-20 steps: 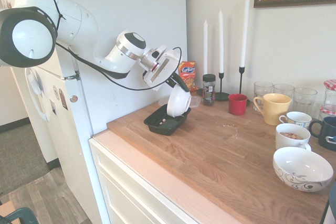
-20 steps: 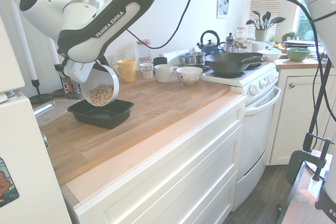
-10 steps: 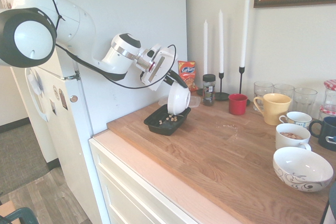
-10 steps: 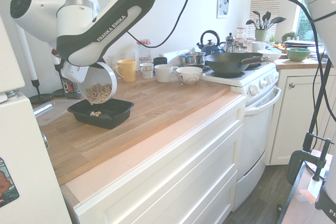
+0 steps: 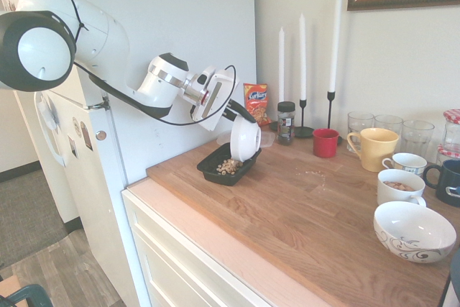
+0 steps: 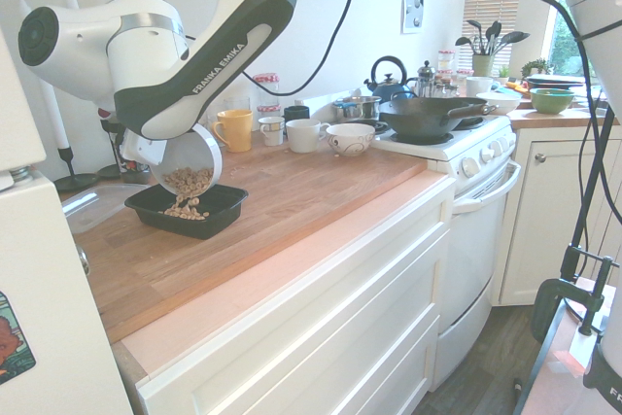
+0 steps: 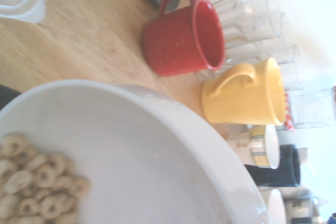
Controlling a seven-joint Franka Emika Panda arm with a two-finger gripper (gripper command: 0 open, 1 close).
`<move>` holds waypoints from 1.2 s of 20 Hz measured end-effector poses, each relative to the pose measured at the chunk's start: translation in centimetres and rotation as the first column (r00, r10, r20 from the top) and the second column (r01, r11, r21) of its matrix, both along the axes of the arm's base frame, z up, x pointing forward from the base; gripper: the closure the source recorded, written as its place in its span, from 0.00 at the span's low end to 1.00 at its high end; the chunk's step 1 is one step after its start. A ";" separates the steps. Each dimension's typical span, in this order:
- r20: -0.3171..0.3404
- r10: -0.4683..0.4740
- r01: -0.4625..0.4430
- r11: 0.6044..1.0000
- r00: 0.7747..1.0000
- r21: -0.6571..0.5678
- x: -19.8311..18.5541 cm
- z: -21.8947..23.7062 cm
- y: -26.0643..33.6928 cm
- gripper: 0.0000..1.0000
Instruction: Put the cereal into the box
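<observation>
Since the earlier frames the white bowl has tipped further, and much more of the cereal has spilled out: where only a few pieces lay in the tray before, a small heap now sits there. The gripper holds the bowl by its rim with the fingers clamped narrow on it, the bowl's mouth turned steeply down over the tray. In the second exterior view cereal runs from the bowl's lower lip down into the box, with some pieces left inside the bowl; the wrist view shows that remainder gathered at one edge of the bowl's white inside. The box stands on the wooden counter at its left far end, close to the white refrigerator. Behind it lies a clear plastic container. Further right along the wall stand the orange snack bag, a dark jar, three white candles, a red mug and a yellow mug.
</observation>
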State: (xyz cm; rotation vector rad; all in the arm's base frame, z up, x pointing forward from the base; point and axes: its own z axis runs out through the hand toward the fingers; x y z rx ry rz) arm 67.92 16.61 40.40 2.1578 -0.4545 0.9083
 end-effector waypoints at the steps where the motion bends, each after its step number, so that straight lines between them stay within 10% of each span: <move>1: 0.001 0.000 0.000 1.000 1.000 -0.002 0.0 0.0 0.0 1.00; 24: 0.051 0.086 -0.078 0.987 0.995 -0.138 -1.6 -1.4 2.5 1.00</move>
